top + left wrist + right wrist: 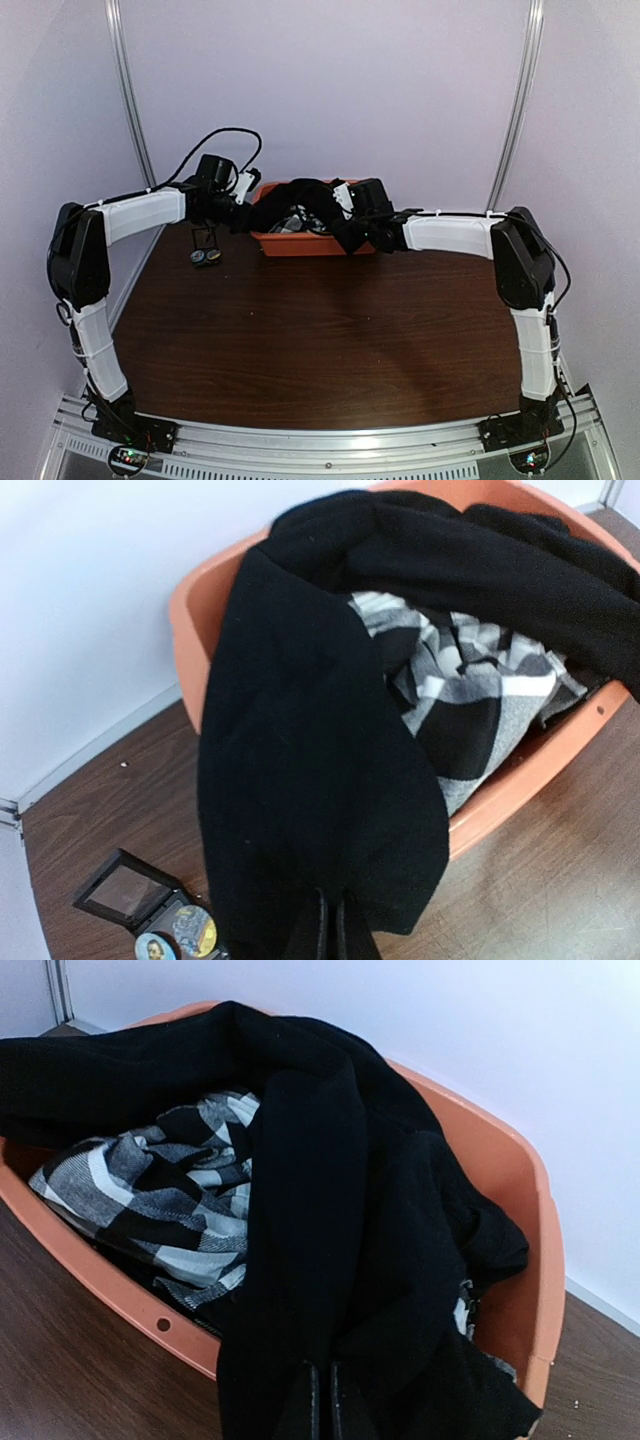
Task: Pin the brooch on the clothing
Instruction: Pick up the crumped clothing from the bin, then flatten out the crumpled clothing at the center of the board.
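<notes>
The left gripper (330, 925) and right gripper (322, 1400) (2 sets of fingers pressed together) each pinch the black shirt (300, 730) draped over the far orange basket (190, 610).

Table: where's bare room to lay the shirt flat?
Free: the wide bare stretch of table between the arm bases and the orange bin, side to side between both arms. Crowded: the back edge, where the bin, the black shirt draped over it, and the small black case left of the bin sit.
</notes>
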You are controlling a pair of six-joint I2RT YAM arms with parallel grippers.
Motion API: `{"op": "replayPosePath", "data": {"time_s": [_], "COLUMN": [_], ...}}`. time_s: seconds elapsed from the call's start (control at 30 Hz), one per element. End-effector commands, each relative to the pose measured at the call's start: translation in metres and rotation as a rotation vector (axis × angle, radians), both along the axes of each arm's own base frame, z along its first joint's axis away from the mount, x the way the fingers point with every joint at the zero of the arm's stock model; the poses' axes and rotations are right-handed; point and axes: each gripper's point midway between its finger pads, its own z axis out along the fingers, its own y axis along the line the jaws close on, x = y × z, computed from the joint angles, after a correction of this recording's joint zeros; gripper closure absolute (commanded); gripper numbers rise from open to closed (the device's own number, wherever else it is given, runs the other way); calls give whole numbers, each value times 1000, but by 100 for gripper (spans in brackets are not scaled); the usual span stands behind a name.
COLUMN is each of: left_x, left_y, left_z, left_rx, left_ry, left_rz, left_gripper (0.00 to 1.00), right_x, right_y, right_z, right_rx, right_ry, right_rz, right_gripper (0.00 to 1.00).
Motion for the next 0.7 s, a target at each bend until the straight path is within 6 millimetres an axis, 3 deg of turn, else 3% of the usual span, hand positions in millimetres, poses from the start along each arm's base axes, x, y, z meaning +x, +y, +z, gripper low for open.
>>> {"op": "replayPosePath", "data": {"time_s": [0.0,0.27,0.57,0.67], "left_x": [4,-33,-104,-131], "left_y": [16,37,64,66], "left_z": [110,199,279,299], "left_rx": [-122,-193,-292,-338], "left_ry": [-213,-335,-486,-524], "left_rz": [104,146,136,88], "left_gripper": [100,100,100,100], "right_x": [-4,-31,-116,-145], "right_y": [-28,-107,-178,-199], "right_z": [96,214,315,335], "right_rx": [38,85,123,163], "right_ry": [-120,-226,-377,-417], "right_rz": [-55,-164,-212,-228], "right_gripper": [100,100,100,100]}}
